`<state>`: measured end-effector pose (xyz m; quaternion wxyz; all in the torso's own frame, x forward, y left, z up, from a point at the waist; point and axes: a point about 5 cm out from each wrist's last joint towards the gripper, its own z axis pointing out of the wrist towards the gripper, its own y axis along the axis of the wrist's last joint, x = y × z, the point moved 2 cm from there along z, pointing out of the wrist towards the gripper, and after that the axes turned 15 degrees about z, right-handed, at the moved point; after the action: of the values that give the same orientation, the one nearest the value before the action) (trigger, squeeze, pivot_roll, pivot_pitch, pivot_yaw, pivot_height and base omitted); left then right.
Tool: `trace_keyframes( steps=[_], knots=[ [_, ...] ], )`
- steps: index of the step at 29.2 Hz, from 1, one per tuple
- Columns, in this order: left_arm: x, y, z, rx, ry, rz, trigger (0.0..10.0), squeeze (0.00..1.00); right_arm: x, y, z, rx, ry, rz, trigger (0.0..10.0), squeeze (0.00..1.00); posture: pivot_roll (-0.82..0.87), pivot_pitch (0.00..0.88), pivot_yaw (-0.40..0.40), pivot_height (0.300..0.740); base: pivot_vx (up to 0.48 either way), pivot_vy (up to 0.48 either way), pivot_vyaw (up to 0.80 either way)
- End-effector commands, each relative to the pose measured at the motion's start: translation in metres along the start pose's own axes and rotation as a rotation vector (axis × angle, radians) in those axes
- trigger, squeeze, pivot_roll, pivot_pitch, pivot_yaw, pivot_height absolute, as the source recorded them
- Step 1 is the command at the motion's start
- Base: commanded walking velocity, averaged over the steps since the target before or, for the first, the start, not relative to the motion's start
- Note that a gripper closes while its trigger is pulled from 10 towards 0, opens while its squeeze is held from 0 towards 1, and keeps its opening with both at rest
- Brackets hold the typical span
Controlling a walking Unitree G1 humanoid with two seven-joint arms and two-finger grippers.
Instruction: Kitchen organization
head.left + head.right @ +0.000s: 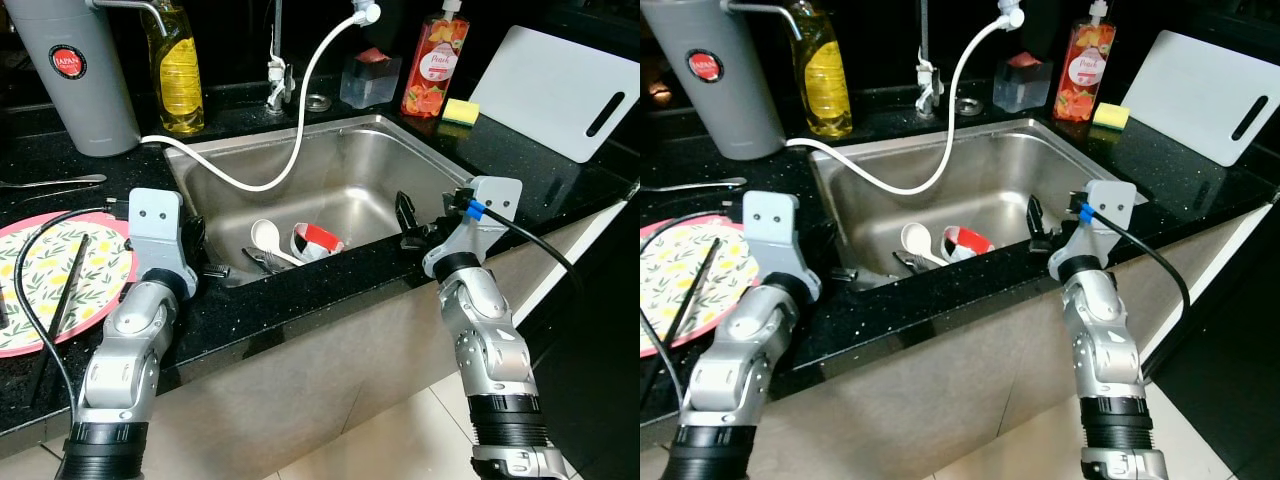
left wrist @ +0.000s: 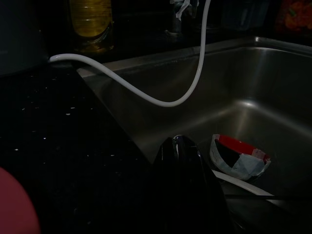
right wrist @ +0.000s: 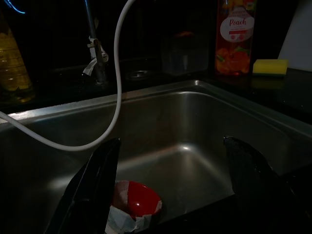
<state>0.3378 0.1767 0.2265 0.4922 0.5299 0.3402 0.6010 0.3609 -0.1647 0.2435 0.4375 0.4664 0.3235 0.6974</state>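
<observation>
1. A red and white bowl (image 1: pixel 318 240) lies tipped in the near part of the sink (image 1: pixel 400 150), touching a white spoon (image 1: pixel 268 238) on its left.
2. The right end effector (image 1: pixel 408 222) hovers spread over the sink's near right edge, just right of the bowl.
3. The left end effector (image 1: pixel 205 262) rests at the near left rim, apparently pressed together.
4. Risk, as I judge it: the slanted bowl may slide off smooth fingers, or the white hose (image 1: pixel 290 150) may snag an arm.
5. A patterned plate (image 1: pixel 100 285) with chopsticks (image 1: pixel 66 295) sits on the dark surface (image 1: pixel 300 295) at left.
</observation>
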Motion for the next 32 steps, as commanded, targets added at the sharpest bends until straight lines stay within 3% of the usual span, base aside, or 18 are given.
trace_keyframes(
  steps=[1, 32],
  knots=[
    [-0.0033, -0.0093, -0.0018, 0.038, -0.016, -0.009, 10.0, 0.00, -0.0040, -0.0003, -0.0004, -0.001, -0.012, 0.005, 10.0, 0.00, -0.09, 0.103, -0.032, 0.740, 0.000, 0.000, 0.00],
    [-0.0037, -0.0091, -0.0014, 0.034, -0.015, -0.013, 10.0, 0.00, -0.0056, 0.0015, -0.0001, -0.004, -0.016, 0.003, 10.0, 0.00, -0.10, 0.106, -0.032, 0.740, 0.000, 0.000, 0.00]
  ],
)
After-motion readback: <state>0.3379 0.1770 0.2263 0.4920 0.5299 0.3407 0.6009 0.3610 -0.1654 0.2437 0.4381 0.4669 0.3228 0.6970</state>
